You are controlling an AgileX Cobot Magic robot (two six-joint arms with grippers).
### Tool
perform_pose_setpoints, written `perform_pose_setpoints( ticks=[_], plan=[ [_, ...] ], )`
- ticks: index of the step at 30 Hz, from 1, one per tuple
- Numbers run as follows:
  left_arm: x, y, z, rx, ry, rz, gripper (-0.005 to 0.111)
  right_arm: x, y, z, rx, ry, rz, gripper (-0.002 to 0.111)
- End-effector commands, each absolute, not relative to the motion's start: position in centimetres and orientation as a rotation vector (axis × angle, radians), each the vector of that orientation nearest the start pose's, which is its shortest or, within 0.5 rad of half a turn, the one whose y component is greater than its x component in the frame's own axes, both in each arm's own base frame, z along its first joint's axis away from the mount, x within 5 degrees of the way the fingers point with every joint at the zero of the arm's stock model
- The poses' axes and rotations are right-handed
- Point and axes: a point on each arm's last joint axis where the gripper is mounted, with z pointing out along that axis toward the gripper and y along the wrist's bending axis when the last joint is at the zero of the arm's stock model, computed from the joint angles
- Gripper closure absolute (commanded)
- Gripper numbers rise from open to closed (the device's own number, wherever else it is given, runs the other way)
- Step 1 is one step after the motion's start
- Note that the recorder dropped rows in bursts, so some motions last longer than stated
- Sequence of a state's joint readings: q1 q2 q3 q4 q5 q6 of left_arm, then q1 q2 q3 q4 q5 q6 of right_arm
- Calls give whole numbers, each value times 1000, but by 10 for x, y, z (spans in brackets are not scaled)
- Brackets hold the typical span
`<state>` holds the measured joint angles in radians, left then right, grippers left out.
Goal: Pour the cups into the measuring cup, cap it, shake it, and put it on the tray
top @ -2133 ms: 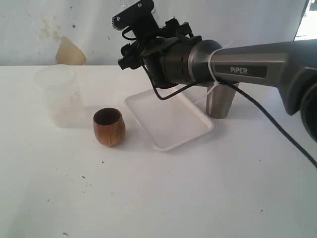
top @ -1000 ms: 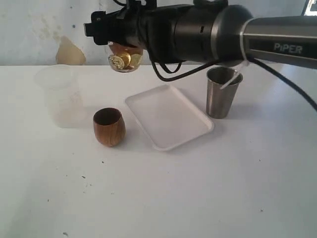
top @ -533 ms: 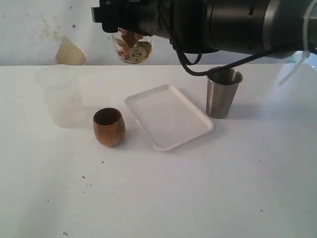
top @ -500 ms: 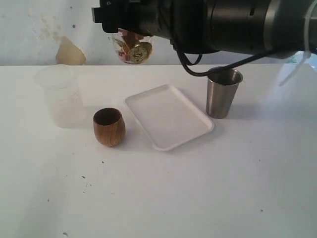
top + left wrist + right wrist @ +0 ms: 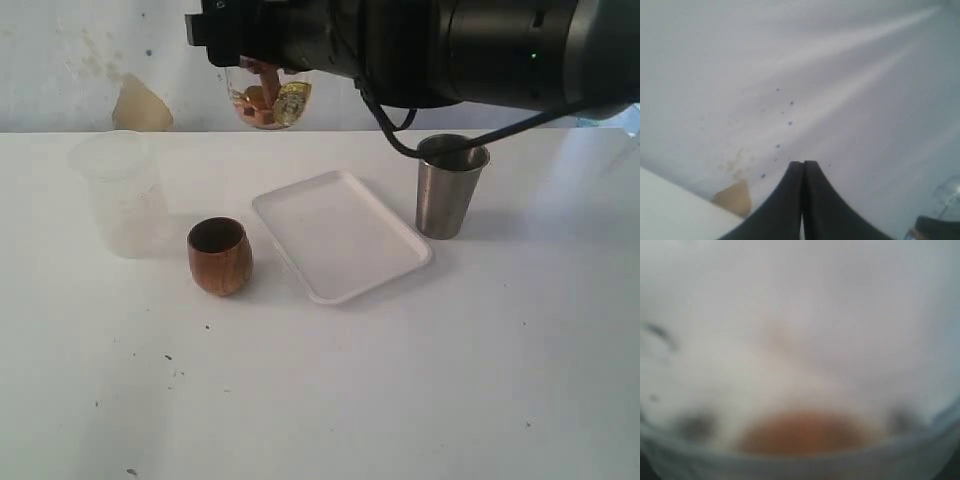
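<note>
While the white bench (image 5: 400, 400) carries everything else, the clear cylindrical measuring cup (image 5: 268, 100) hangs in the air above the bench's far edge. It is pinched in the right tool (image 5: 262, 68), whose jaws stand wide around the cup's upper part. Gold round pieces and brown bits show through its wall; whether a cap sits on it cannot be told.

Below it and nearer lies the flat white rectangular tray (image 5: 340, 235), skewed, mid-bench. The small round brown wooden cup (image 5: 220, 256) stands upright just beside the tray's left side. The tapered brushed-steel tumbler (image 5: 450, 187) stands upright near its right corner, with a black cable (image 5: 402, 151) crossing its rim. A frosted translucent beaker (image 5: 118, 195) stands towards the left edge, apart from the wooden cup.

The thick black arm (image 5: 500, 50) hides much of the wall behind the bench. The left tool (image 5: 803, 200) has its fingers pressed together, pointed at a speckled pale wall (image 5: 790, 75) with a tan patch (image 5: 735, 197). The right wrist view gives only a blur of the cup's rim.
</note>
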<state>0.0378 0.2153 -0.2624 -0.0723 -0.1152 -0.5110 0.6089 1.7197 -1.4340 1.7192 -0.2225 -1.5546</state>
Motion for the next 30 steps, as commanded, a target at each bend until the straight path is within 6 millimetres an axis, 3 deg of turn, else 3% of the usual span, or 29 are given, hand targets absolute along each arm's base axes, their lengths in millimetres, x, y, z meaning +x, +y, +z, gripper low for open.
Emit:
perform_pose_setpoints(
  ticks=[1, 6, 8, 10, 14, 16, 23, 30],
  plan=[
    [108, 3, 335, -328, 1605, -271, 107, 348, 218, 364, -269, 1746, 356, 108],
    [185, 2, 359, -224, 1972, -175, 106, 347, 218, 365, -270, 1744, 360, 108],
    [212, -2, 361, -181, 2056, -204, 98, 347, 218, 365, -272, 1744, 362, 108],
    [237, -5, 361, -165, 2113, -259, 84, 347, 220, 365, -282, 1742, 374, 108],
    [287, -12, 353, -133, 2237, -358, 42, 347, 220, 365, -287, 1741, 380, 108],
    [307, -13, 345, -123, 2315, -378, 30, 347, 220, 365, -288, 1741, 381, 108],
    [376, -12, 305, -101, 2536, -400, 33, 346, 222, 365, -306, 1737, 395, 108],
    [426, -1, 263, -101, 2608, -241, 33, 346, 222, 365, -306, 1737, 395, 108]
  ],
)
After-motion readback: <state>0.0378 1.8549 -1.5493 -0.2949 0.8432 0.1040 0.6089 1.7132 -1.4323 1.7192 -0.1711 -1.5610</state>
